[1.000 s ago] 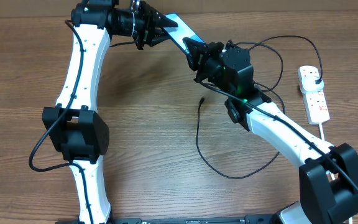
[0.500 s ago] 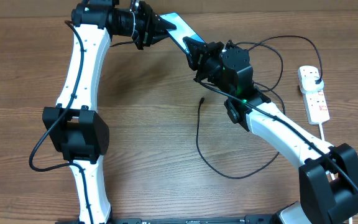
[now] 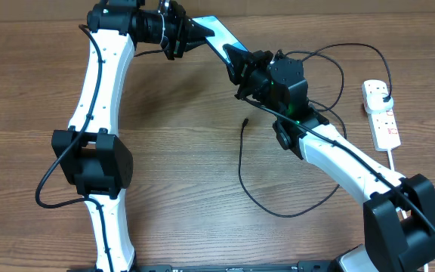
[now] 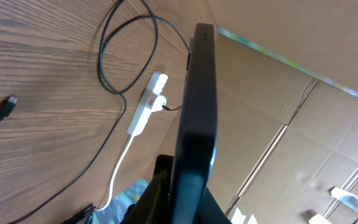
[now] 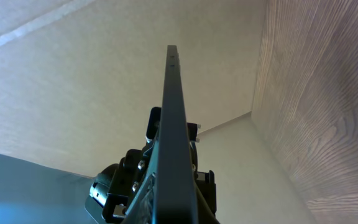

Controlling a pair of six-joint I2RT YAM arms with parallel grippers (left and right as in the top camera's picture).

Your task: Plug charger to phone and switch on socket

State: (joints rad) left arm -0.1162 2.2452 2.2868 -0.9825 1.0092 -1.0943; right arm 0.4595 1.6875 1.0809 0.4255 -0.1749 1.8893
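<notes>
The phone (image 3: 219, 33), its light-blue screen up, hangs tilted above the far side of the table, held at both ends. My left gripper (image 3: 195, 32) is shut on its far-left end and my right gripper (image 3: 234, 60) on its near-right end. Each wrist view shows the phone's dark edge (image 4: 197, 112) (image 5: 173, 124) running out from between the jaws. The charger's black cable (image 3: 242, 170) lies looped on the wood with its connector tip (image 3: 245, 121) free, below the phone. Its plug sits in the white socket (image 3: 382, 113) at the right, also seen from the left wrist (image 4: 146, 107).
The socket's thick white cord (image 3: 396, 162) runs toward the right arm's base. Cable loops (image 3: 337, 57) curl behind the right arm. Cardboard boxes (image 4: 303, 124) stand past the table's far edge. Bare wood (image 3: 180, 159) lies between the arms.
My left gripper's jaws have closed onto the phone's far end. The right gripper and phone have barely shifted.
</notes>
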